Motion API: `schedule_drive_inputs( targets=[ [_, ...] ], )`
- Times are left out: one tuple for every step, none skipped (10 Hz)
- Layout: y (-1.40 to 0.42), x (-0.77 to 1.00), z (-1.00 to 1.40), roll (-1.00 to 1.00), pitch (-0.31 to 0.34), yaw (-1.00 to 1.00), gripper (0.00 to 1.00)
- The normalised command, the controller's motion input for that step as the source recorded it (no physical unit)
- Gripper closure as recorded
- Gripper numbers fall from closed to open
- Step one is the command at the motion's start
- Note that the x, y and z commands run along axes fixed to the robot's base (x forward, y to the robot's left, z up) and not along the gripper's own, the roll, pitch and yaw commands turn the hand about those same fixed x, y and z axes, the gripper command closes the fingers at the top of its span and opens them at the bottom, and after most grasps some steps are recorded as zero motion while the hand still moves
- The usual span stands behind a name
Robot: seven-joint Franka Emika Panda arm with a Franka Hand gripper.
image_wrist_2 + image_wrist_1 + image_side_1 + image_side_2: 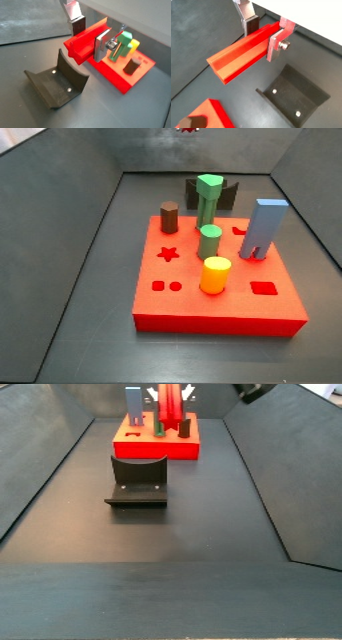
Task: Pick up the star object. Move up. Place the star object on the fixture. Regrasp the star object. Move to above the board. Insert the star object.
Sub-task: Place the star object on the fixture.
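My gripper (263,34) is shut on the star object (241,56), a bright red ridged bar clamped at one end between the silver fingers (276,44), its free end sticking out. In the other wrist view the same star object (81,46) hangs in the gripper (91,36) above the floor, between the dark fixture (57,82) and the red board (119,79). A side view shows the star object (170,406) upright in the air over the board (158,448), beyond the fixture (138,479). The board's star hole (168,254) is unfilled.
On the board (221,303) stand a brown peg (170,217), two green pegs (210,193), a yellow peg (215,275) and a tall blue-grey block (267,229). Dark walls enclose the floor (160,544). The fixture (296,97) shows two screws.
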Motion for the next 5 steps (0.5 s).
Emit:
schedule_drive_inputs(
  targets=[
    [0.08,0.95,0.00,-0.51,0.107,-0.09,1.00],
    [0.07,0.90,0.00,-0.40,0.101,-0.09,1.00],
    [0.05,0.79,0.00,-0.25,0.090,-0.08,1.00],
    [0.04,0.70,0.00,-0.20,0.077,-0.08,1.00],
    [0.05,0.61,-0.01,-0.19,0.071,-0.08,1.00]
  ],
)
